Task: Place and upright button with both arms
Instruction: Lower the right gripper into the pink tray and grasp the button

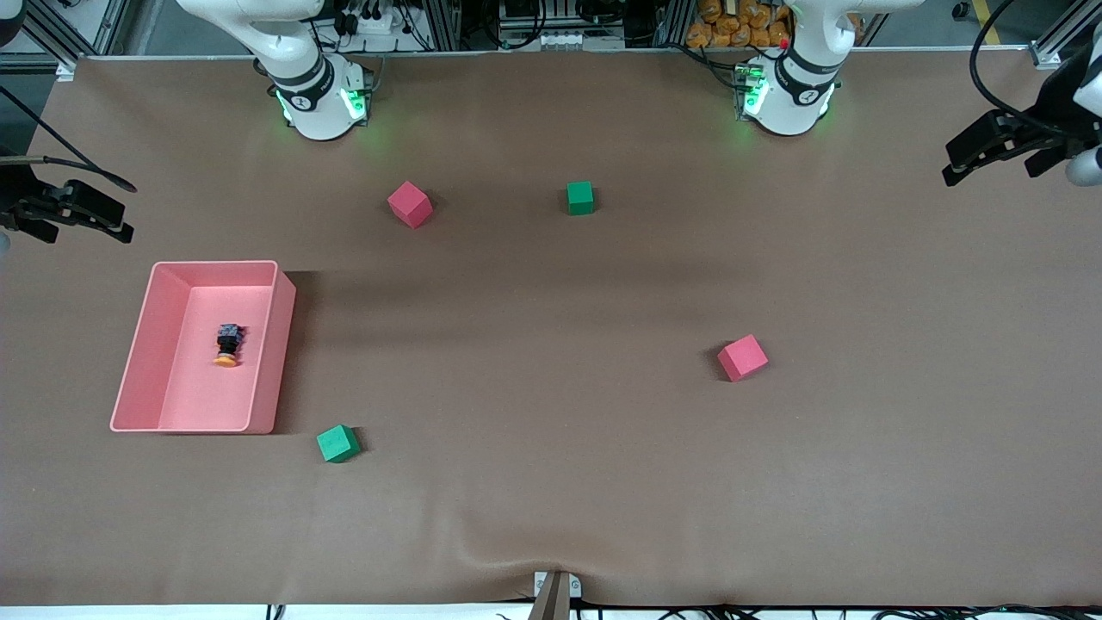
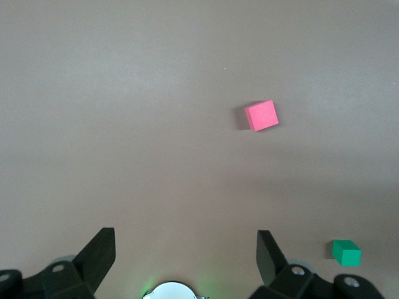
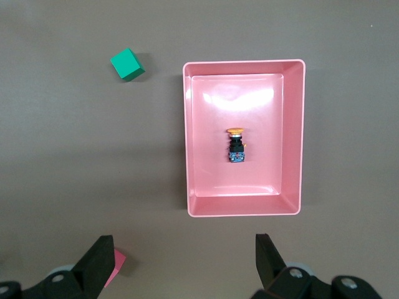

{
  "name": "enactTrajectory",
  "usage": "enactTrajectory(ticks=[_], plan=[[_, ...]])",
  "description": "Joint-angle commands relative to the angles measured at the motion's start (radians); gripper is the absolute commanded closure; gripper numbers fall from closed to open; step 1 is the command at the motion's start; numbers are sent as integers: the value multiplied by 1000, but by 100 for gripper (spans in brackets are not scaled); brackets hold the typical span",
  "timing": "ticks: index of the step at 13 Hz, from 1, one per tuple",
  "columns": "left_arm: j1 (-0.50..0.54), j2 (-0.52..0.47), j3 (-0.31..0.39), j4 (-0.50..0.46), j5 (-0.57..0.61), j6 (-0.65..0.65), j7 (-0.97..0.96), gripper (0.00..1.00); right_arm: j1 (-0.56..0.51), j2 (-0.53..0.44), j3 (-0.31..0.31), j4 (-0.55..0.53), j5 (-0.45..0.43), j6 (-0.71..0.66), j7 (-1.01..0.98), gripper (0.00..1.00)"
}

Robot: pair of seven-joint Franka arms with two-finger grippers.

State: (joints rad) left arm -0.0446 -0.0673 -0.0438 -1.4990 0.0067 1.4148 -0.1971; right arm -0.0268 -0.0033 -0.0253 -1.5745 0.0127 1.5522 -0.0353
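Observation:
The button (image 1: 227, 344) lies on its side in a pink tray (image 1: 280, 344), its orange cap toward the front camera. It also shows in the right wrist view (image 3: 236, 146), inside the tray (image 3: 187, 137). My right gripper (image 1: 112, 220) is open and empty, held high over the right arm's end of the table; in its wrist view (image 3: 181, 255) the tray is ahead of the fingers. My left gripper (image 1: 956, 159) is open and empty, high over the left arm's end of the table, and its wrist view (image 2: 186, 249) shows bare table between the fingers.
Two pink cubes (image 1: 409, 204) (image 1: 742, 357) and two green cubes (image 1: 579, 197) (image 1: 337, 443) lie scattered on the brown table. The left wrist view shows a pink cube (image 2: 261, 115) and a green cube (image 2: 346, 252). The right wrist view shows a green cube (image 3: 127, 64).

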Motion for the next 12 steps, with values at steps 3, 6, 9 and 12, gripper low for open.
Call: enactTrajectory(ticks=[3, 6, 9, 12], plan=[[-8, -6, 5, 14, 19, -20, 8, 0, 13, -4, -13, 4, -4, -14, -12, 0], [-14, -3, -2, 14, 22, -22, -1, 0, 2, 32, -16, 11, 16, -17, -8, 0], [-15, 1, -4, 10, 26, -20, 13, 0, -36, 156, -21, 27, 16, 0, -14, 0], [-20, 23, -4, 13, 13, -10, -5, 0, -68, 267, -22, 18, 7, 53, -14, 0]])
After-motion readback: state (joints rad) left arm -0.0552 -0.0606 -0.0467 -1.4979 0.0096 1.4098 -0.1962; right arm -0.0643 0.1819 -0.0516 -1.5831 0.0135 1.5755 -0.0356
